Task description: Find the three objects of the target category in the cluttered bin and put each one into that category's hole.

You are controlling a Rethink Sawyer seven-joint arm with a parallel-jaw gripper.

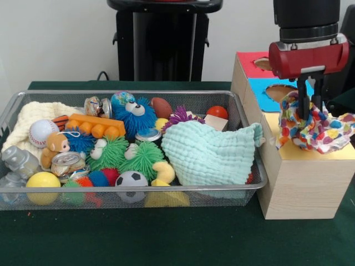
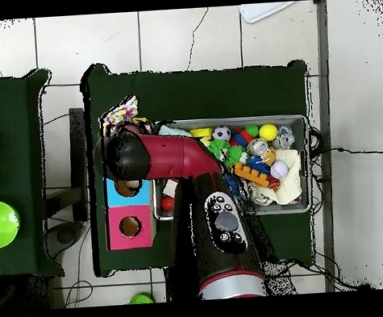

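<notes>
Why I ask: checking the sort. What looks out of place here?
The spotted cloth hangs bunched over the wooden box's yellow top, spilling over its edge, with the claw closed on it. The mint cloth overhangs the bin's rim.

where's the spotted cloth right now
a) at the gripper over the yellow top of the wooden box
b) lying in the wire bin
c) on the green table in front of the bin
a: the spotted cloth hangs bunched around the gripper above the yellow section of the wooden box, outside the wire bin.

front faces bin (image 1: 133, 100); overhead looks down.
</notes>
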